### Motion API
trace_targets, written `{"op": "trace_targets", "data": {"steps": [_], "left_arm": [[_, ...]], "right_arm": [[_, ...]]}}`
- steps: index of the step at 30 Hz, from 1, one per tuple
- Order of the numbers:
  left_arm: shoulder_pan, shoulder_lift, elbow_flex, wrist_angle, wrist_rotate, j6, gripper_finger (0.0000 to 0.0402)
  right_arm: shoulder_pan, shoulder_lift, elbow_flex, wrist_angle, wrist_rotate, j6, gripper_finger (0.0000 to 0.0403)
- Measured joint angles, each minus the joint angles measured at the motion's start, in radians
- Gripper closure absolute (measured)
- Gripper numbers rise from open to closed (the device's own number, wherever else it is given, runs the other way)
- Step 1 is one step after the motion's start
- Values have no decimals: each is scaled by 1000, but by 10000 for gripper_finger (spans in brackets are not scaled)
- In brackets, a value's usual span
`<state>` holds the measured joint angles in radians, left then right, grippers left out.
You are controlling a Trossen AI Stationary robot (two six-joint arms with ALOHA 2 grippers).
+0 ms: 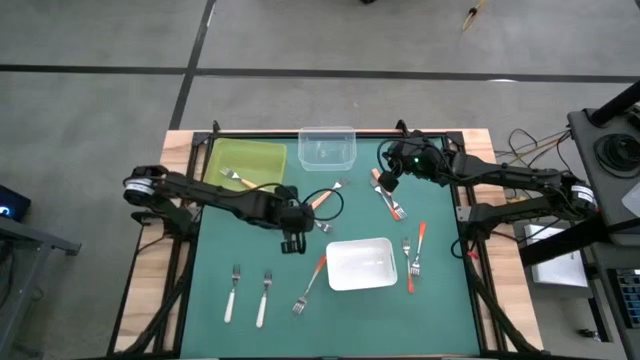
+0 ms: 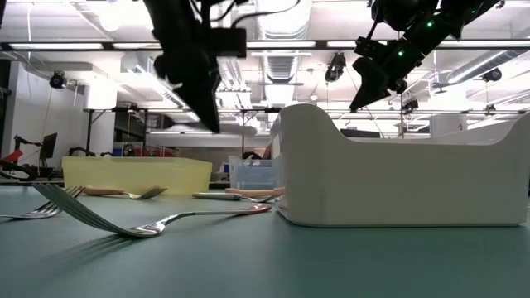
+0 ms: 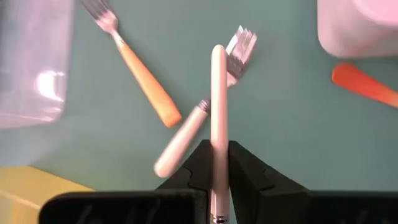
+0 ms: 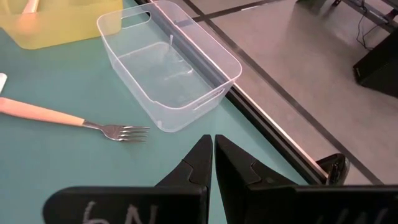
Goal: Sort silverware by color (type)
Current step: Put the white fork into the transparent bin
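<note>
Left hand (image 3: 219, 163) clamped on white fork (image 3: 217, 99), above open mat (image 1: 250, 255).

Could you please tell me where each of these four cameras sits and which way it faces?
High view: overhead, straight down; both arms over the green table.
Low view: at tabletop height, looking level past the white tray; both arms descend from above.
Left wrist: behind the left gripper, shut on a white-handled fork.
Right wrist: behind the shut right gripper, facing the clear bin.
High and right wrist share the clear bin.

Forks (image 1: 232, 293) and three trays (image 1: 361, 264) on green mat (image 1: 260, 265)
</note>
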<state>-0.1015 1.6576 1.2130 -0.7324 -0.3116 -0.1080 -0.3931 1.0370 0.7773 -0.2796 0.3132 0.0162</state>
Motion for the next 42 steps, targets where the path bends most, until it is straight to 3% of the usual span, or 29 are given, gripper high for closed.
{"op": "trace_targets", "data": {"steps": [7, 16, 24, 32, 42], "left_arm": [[53, -7, 104, 8, -42, 152, 387], [232, 4, 178, 118, -46, 383, 386], [419, 24, 181, 326, 65, 485, 385], [544, 116, 207, 525, 121, 562, 385], [632, 314, 390, 473, 112, 576, 385]], "right_arm": [[0, 0, 0, -1, -3, 1, 392], [0, 0, 0, -14, -2, 0, 392], [0, 0, -1, -11, -2, -15, 392], [-10, 0, -44, 94, 2, -123, 392], [-28, 0, -53, 143, 4, -212, 392]]}}
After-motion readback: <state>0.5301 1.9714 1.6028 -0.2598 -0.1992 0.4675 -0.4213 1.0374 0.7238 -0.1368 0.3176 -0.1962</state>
